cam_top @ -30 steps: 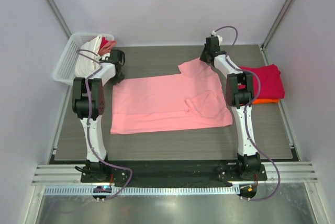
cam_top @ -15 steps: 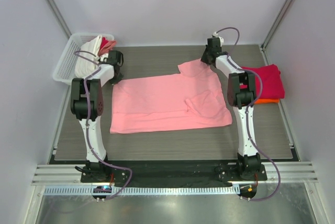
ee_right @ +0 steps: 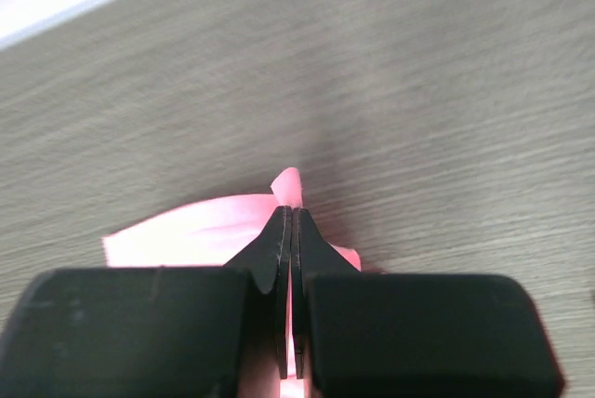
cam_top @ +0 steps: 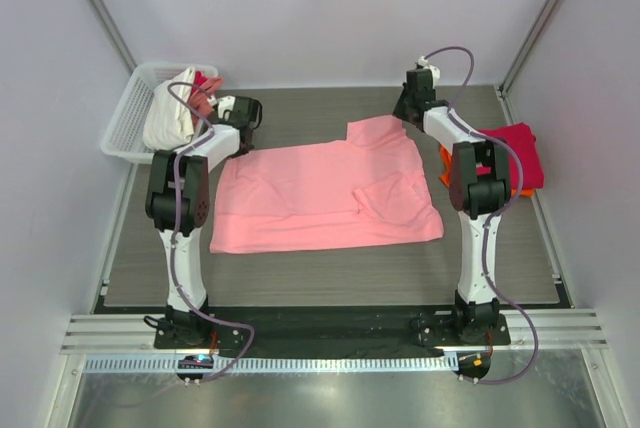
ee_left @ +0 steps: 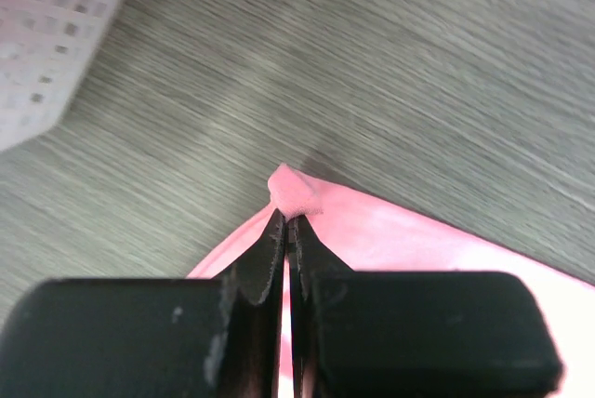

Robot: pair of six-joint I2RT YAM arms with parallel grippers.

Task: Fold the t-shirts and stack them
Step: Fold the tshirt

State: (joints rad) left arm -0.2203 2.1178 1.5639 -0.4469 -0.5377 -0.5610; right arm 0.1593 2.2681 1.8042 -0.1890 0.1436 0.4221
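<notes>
Now the pink t-shirt [cam_top: 320, 193] lies spread flat on the table [cam_top: 330, 268], its long axis running left to right between the two arms. One sleeve is folded inward near its right side.

The left claw [ee_left: 287, 221] is pressed nearly closed on a small peak of pink cloth at the shirt's far-left corner. The right claw [ee_right: 292, 217] pinches a similar peak at the far-right corner, its jaws showing only a hairline gap. Both grips sit on the far edge, so the whole body of the shirt lies from the claws back toward the arm bases. That is the relation the coming move turns on: as I judge it, a fold would carry this far edge over the cloth toward the near edge. The two corners would have to travel together or the hem will skew.

Each arm is nearer its own corner, and neither has to cross over. Both arms reach well forward from their bases with the elbows raised and the wrists tipped down onto the cloth, the left one angled in from the left, the right one from the right.

A white basket [cam_top: 120, 126] with unfolded garments stands just beyond the left arm. At the right edge a folded red shirt [cam_top: 520, 148] rests on an orange one [cam_top: 443, 154], apart from the pink shirt.
</notes>
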